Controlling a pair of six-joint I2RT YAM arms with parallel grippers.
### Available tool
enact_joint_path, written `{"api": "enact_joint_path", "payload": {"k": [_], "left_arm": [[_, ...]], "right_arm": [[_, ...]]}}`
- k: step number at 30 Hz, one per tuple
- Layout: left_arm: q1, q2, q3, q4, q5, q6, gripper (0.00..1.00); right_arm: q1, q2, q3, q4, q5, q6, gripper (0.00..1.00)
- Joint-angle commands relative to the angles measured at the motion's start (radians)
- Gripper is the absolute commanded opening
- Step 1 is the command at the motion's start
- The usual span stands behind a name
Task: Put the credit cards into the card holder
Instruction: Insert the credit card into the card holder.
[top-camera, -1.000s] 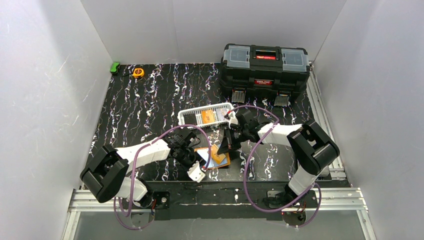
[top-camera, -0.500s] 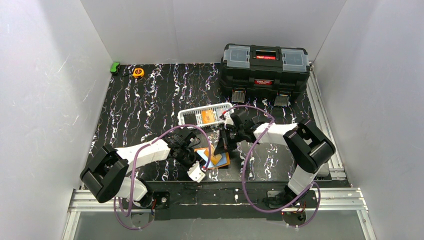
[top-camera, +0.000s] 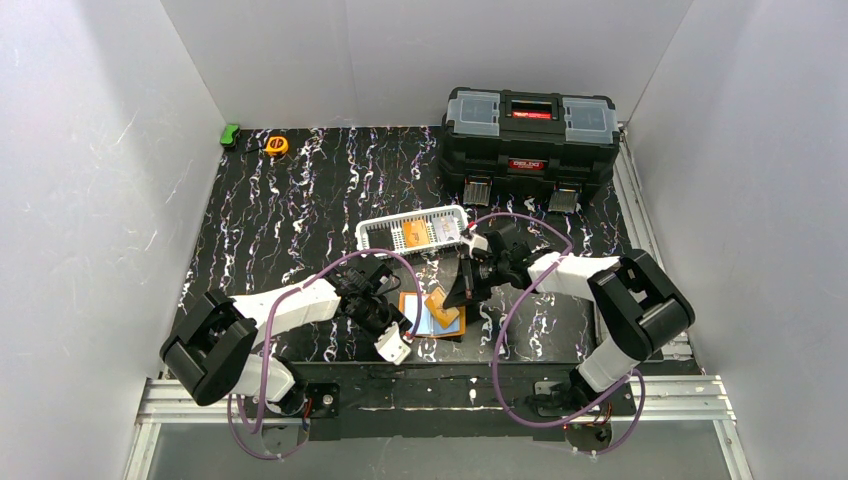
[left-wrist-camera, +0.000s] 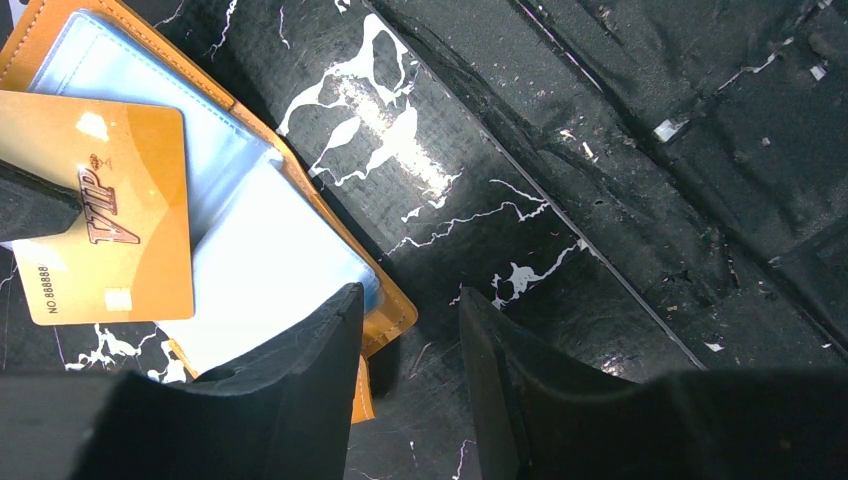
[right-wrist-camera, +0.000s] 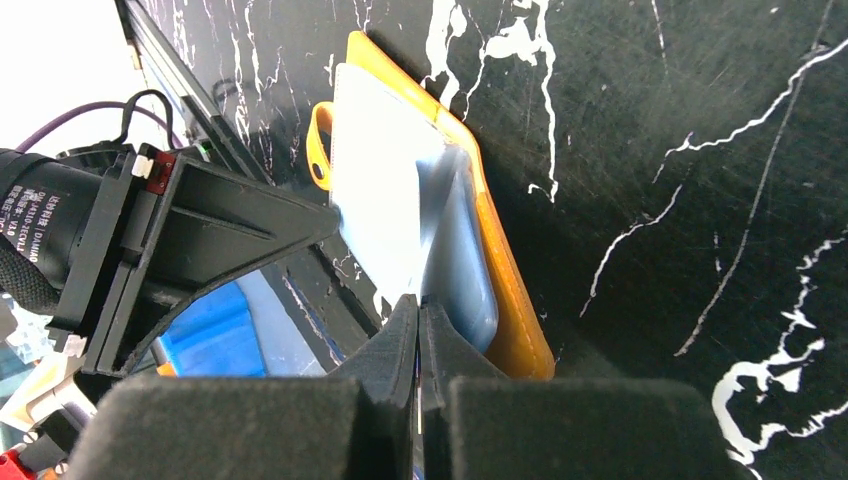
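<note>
The orange card holder lies open on the mat near the front edge, its pale blue pockets up. It also shows in the left wrist view and the right wrist view. My right gripper is shut on an orange credit card and holds it over the open pockets. My left gripper is open; one finger sits over the holder's near corner, the other over the mat. More credit cards lie in the white basket.
The white slotted basket stands just behind the holder. A black toolbox is at the back right. A yellow tape measure and a green object sit at the back left corner.
My right gripper has moved slightly right and down with the orange card. The card holder has turned square and lies flatter. The left arm has barely moved.
</note>
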Motion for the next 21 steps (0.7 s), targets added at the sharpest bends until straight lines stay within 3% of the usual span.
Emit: {"api": "enact_joint_path", "payload": {"k": [1, 10, 21], "left_arm": [[-0.003, 0.026, -0.030, -0.039, -0.023, 0.002, 0.39], [0.006, 0.033, 0.013, -0.041, -0.097, 0.009, 0.35], [0.020, 0.052, 0.044, -0.089, -0.082, 0.032, 0.35]], "right_arm": [[0.003, 0.016, 0.008, 0.032, -0.047, -0.007, 0.01], [-0.002, -0.057, 0.027, -0.051, -0.074, -0.032, 0.01], [-0.010, -0.108, 0.004, -0.099, -0.072, -0.035, 0.01]]}}
